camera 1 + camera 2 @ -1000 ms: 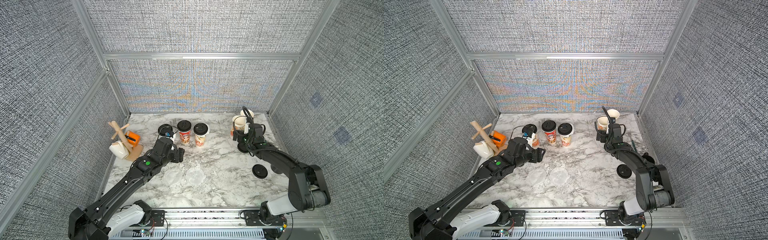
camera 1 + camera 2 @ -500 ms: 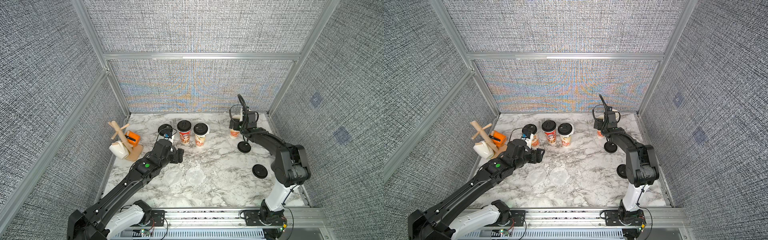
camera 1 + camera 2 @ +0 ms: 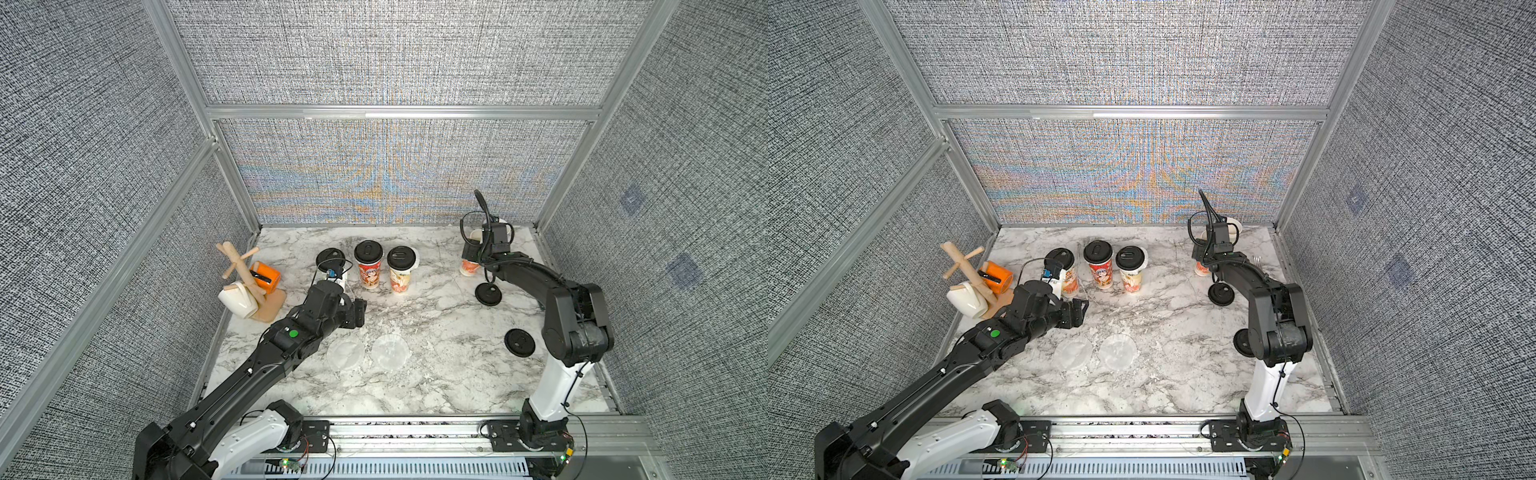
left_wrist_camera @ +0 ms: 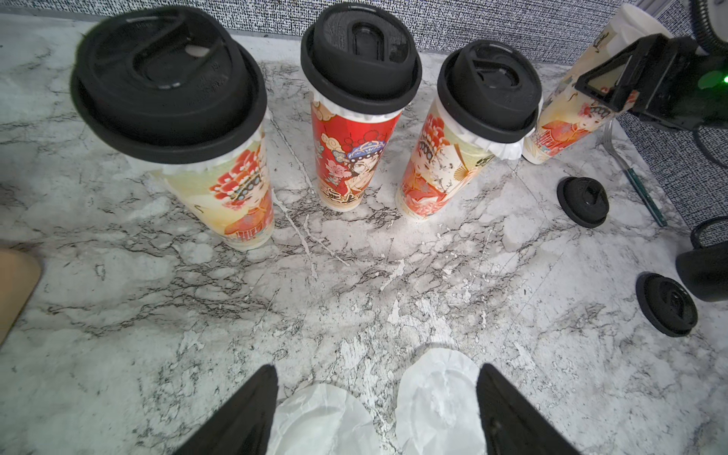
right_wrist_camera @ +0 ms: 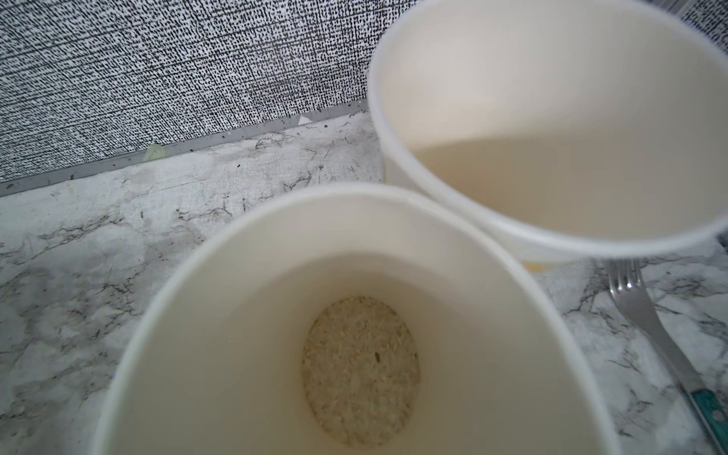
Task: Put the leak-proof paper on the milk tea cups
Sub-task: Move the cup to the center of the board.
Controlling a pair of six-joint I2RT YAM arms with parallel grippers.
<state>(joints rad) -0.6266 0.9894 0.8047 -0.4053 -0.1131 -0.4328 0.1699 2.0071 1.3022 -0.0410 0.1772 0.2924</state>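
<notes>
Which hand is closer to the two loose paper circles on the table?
Left. The left hand is close by the discs, which show between its fingers in its wrist view. The right hand is far off, at the open cups.

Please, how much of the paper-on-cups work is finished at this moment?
Done: three cups carry paper under black lids. In hand: the left gripper, open and empty, hovers over two loose paper discs; the right gripper is at one of two open cups, grip unclear. Left: both open cups need paper.
</notes>
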